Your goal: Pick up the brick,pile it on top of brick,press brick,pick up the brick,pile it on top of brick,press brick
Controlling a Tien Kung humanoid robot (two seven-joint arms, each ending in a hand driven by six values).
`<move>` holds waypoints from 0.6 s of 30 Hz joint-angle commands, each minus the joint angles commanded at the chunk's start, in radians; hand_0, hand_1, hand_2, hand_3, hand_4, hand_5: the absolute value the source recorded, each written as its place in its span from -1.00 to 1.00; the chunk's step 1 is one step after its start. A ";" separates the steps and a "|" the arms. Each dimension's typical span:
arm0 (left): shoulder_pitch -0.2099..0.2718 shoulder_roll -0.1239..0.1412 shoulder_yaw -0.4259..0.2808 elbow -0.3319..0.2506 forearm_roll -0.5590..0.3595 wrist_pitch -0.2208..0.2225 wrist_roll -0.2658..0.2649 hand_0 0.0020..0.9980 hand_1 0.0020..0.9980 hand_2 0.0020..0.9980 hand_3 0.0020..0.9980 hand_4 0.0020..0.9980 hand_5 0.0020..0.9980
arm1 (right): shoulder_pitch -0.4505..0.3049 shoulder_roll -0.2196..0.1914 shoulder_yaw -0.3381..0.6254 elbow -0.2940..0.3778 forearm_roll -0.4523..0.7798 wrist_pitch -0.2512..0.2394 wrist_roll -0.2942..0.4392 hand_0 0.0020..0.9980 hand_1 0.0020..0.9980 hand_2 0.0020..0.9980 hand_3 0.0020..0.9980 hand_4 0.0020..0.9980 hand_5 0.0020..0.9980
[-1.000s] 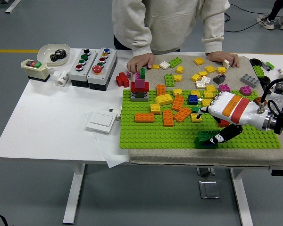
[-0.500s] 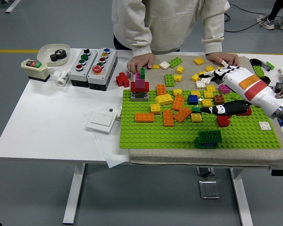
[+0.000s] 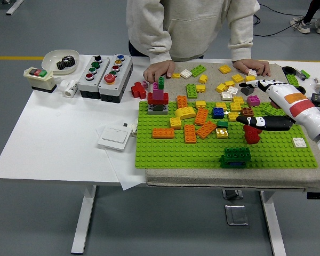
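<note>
While the right hand (image 3: pixel 274 104) hangs over the far-right part of the green baseplate (image 3: pixel 202 152), its fingers (image 3: pixel 256 121) are stretched out loose and grip nothing at all. The white-shelled forearm runs in from the right edge, and the dark thumb side points left, just above a red brick (image 3: pixel 251 134) standing on the plate. Nearer the front edge, the dark green brick (image 3: pixel 236 153) sits stacked on a blue brick (image 3: pixel 232 164), well clear of the hand. Over on the plate's far-left corner there's a little tower (image 3: pixel 158 98): grey at the bottom, red and magenta above, a green piece on top. Orange, yellow and blue bricks lie scattered across the middle of the plate, with more loose pieces on the grey mat (image 3: pixel 266 74) behind it. At the far side a person in a pale hoodie rests both hands on the bench (image 3: pixel 53 138), one hand (image 3: pixel 159 70) by the tower, the other hand (image 3: pixel 252 68) near the loose yellow bricks. To the left sit two button boxes (image 3: pixel 105 71), a white bowl (image 3: pixel 60 60) and a flat white switch (image 3: pixel 116 137).
</note>
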 joint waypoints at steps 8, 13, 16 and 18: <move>0.004 0.000 -0.002 0.000 0.004 -0.001 0.000 0.30 0.42 0.45 0.17 0.33 0.32 | -0.107 0.012 0.080 0.064 -0.100 -0.002 0.021 0.57 0.46 0.54 0.32 0.76 0.60; 0.004 0.000 -0.004 0.000 0.011 -0.003 0.000 0.30 0.42 0.45 0.17 0.32 0.32 | -0.146 0.012 0.093 0.088 -0.170 0.005 0.018 0.51 0.42 0.51 0.25 0.73 0.59; 0.004 0.001 -0.006 0.000 0.015 -0.005 0.001 0.30 0.42 0.45 0.17 0.33 0.32 | -0.167 0.013 0.097 0.102 -0.218 0.012 0.016 0.49 0.40 0.49 0.22 0.71 0.56; 0.004 0.001 -0.007 0.000 0.018 -0.005 0.001 0.30 0.42 0.45 0.17 0.33 0.32 | -0.176 0.013 0.097 0.107 -0.238 0.016 0.015 0.49 0.40 0.49 0.22 0.71 0.56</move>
